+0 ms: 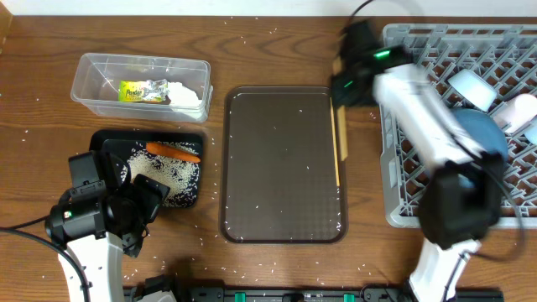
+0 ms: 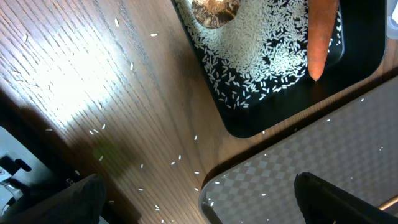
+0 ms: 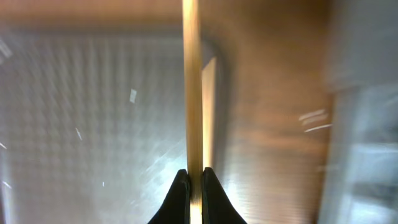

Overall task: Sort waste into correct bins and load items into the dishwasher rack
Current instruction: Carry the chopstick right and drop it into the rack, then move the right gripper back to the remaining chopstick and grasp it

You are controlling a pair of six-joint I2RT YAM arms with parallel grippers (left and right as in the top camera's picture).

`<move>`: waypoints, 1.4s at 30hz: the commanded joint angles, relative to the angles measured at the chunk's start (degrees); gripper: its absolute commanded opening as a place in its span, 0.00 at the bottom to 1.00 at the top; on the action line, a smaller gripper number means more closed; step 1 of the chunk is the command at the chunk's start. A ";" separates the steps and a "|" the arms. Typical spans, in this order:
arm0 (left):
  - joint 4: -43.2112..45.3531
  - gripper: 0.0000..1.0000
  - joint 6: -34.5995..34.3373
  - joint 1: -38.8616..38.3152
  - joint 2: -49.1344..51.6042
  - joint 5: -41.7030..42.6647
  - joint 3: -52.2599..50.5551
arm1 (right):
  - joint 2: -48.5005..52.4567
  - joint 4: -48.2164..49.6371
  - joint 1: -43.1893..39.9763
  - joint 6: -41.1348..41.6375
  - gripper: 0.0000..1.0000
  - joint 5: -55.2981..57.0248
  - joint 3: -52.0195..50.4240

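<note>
One left gripper [image 1: 132, 184]: jaws spread wide, holding nothing, above the table [image 1: 50, 50] just left of the near-left corner of the brown serving tray [image 1: 277, 168]
Many rice grains [image 2: 143, 165]: loose, scattered on the table around the brown serving tray and on it
One black tray [image 1: 105, 138]: left of the brown serving tray; holds one carrot [image 1: 174, 152], one brown lump [image 2: 214, 9] and a bed of white rice [image 1: 168, 172]
Two chopsticks [image 1: 338, 155]: along the brown serving tray's right edge
One right gripper [image 3: 194, 180]: closed tight on one chopstick [image 3: 191, 93] over the brown serving tray's far-right corner; the second stick shows just beside it
One dishwasher rack [image 1: 403, 168]: right of the brown serving tray; holds one blue plate [image 1: 482, 134] and two pale vessels [image 1: 471, 88], partly hidden by the arm [image 1: 419, 109]
One clear tub [image 1: 84, 75]: left of the brown serving tray's far-left corner; holds one wrapper [image 1: 143, 91] and one napkin [image 1: 189, 94]
</note>
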 commanded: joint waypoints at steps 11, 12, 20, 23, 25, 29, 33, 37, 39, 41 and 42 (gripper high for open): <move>-0.35 0.98 0.33 0.31 -0.26 -0.74 0.20 | -4.35 1.86 -18.60 -16.55 0.01 -0.72 1.03; -0.35 0.98 0.33 0.31 -0.26 -0.74 0.20 | -3.65 1.99 -18.99 -17.73 0.01 -1.75 1.03; -0.35 0.98 0.33 0.31 -0.26 -0.74 0.20 | 0.48 3.89 -18.36 -18.32 0.05 -6.19 1.03; -0.35 0.98 0.33 0.31 -0.26 -0.74 0.20 | 1.60 4.55 -17.79 -17.25 0.06 -6.23 1.03; -0.35 0.98 0.33 0.31 -0.26 -0.74 0.20 | 1.81 4.72 -17.53 -16.74 0.12 -6.25 1.03; -0.35 0.98 0.33 0.31 -0.26 -0.74 0.20 | 1.88 4.26 -16.92 -15.78 0.20 -6.32 1.03; -0.35 0.98 0.33 0.31 -0.26 -0.74 0.20 | 1.25 2.43 -15.85 -14.05 0.36 -6.54 1.07; -0.35 0.98 0.33 0.31 -0.26 -0.74 0.20 | -0.61 0.00 -13.86 -12.48 0.50 -10.10 1.07; -0.35 0.98 0.33 0.31 -0.26 -0.74 0.20 | -1.66 -1.20 -12.33 -11.56 0.54 -12.00 1.07; -0.35 0.98 0.33 0.31 -0.26 -0.74 0.20 | -2.34 -2.29 -10.32 -9.68 0.75 -12.46 1.07; -0.35 0.98 0.33 0.31 -0.26 -0.74 0.20 | -2.34 -2.84 -9.22 -8.70 0.92 -12.46 1.07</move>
